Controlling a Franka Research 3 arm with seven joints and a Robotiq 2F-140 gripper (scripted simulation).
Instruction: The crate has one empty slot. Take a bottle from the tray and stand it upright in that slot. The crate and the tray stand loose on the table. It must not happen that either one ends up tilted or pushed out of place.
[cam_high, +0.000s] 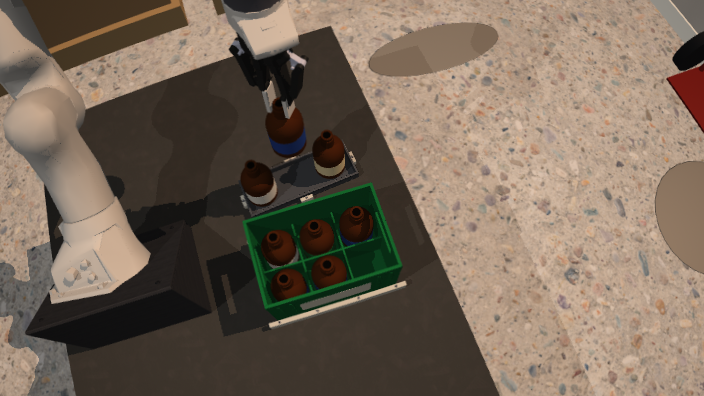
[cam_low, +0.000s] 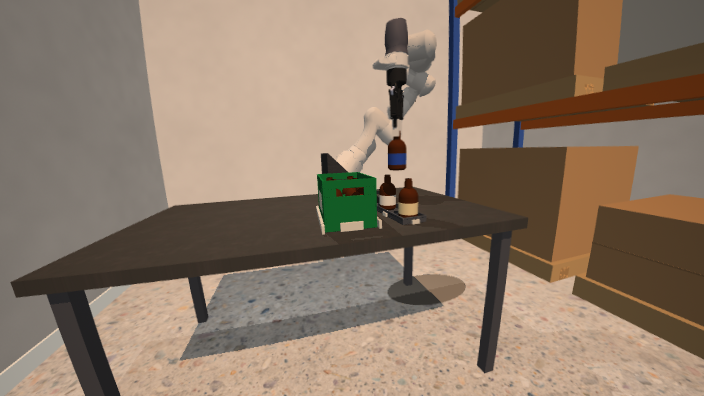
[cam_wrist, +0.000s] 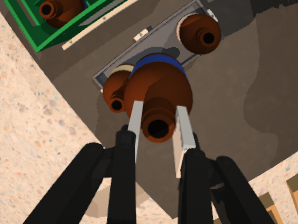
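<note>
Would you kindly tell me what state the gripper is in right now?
Gripper: jaws closed on the neck of the blue-labelled bottle, which hangs above the tray.

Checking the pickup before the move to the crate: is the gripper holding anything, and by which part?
Yes. The gripper is shut on the blue-labelled bottle, pinching its neck just below the mouth; the bottle hangs upright above the tray.

bottle (cam_high: 285, 129): glossy brown glass | crate (cam_high: 385, 272): green plastic | table (cam_low: 250, 235): matt dark wood
</note>
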